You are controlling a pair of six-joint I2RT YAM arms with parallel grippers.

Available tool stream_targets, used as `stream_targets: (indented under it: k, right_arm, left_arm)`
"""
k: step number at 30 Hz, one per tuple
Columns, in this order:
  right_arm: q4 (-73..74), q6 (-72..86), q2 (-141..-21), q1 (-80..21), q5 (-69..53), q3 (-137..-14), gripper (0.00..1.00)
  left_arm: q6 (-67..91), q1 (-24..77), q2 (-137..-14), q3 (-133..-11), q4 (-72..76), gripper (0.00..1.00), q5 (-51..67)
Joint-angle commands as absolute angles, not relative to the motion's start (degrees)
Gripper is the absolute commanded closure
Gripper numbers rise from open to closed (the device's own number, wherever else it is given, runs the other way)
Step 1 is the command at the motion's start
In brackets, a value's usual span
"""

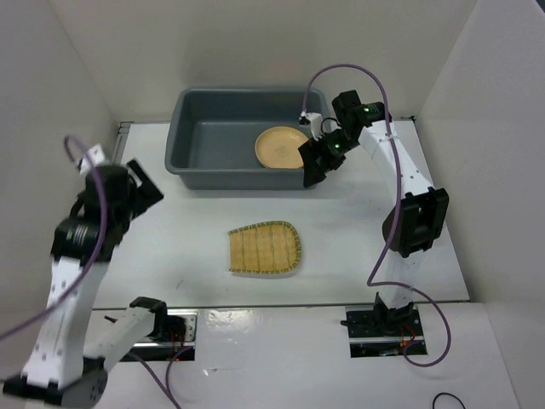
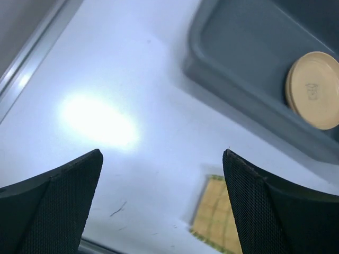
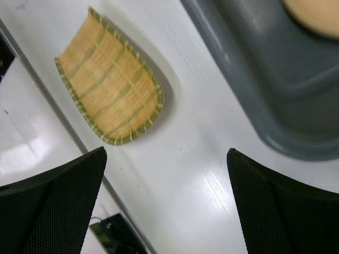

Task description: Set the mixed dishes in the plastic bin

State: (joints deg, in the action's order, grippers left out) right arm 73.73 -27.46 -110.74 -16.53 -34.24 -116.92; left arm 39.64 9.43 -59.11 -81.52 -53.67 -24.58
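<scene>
Plate [image 1: 283, 146] inside bin [image 1: 213, 175], near its right wall. Tray [image 1: 264, 248] flat on counter [image 1: 341, 247], apart from bin's front edge, room all round. Left end effector [image 2: 161, 153] and right end effector [image 3: 165, 153] wide open, holding nothing.

The plastic bin [image 1: 223, 141] stands at the far side of the table [image 1: 341, 230]. One plate [image 1: 282, 146] lies inside the bin, in its right half. The bamboo tray [image 1: 265, 248] lies on the table in front of the bin, well apart from it. The right gripper [image 1: 312, 175] is at the bin's near right corner. The left gripper [image 1: 145, 189] is left of the bin and in front of it.
</scene>
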Motion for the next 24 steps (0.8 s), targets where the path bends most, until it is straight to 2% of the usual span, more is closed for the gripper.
stream_targets:
  k: [1,5,10,15,19,21,24]
  right_arm:
    - [74.2,-31.5,-104.8,-15.3,-34.8,-109.7,0.02]
    - [74.2,-33.1,-101.5,-13.9,-31.7,-99.0,0.02]
    - [69.4,-33.1,-98.3,-13.9,-29.7,-89.6,0.02]
    - [63.1,-34.6,-95.2,-14.4,-27.6,-81.2,0.02]
    - [55.8,-34.6,-94.0,-17.7,-24.6,-72.7,0.02]
    - [52.3,-32.4,-93.3,-20.1,-23.1,-71.6,0.02]
    - [51.2,-32.4,-92.8,-20.9,-22.1,-69.8,0.02]
  left_arm:
    - [42.0,9.0,-40.6,-70.3,-46.9,0.0,-32.0]
    - [39.7,8.4,-26.7,-65.4,-54.7,0.0,-36.4]
    - [34.4,8.4,-15.7,-58.8,-47.7,0.0,-37.3]
    - [26.3,8.4,-21.9,-60.7,-44.1,0.0,-35.5]
    - [16.6,8.4,-26.1,-59.8,-38.2,0.0,-40.2]
    - [15.7,8.4,-26.1,-57.7,-36.4,0.0,-44.3]
    - [14.8,8.4,-22.7,-54.3,-32.0,0.0,-40.5]
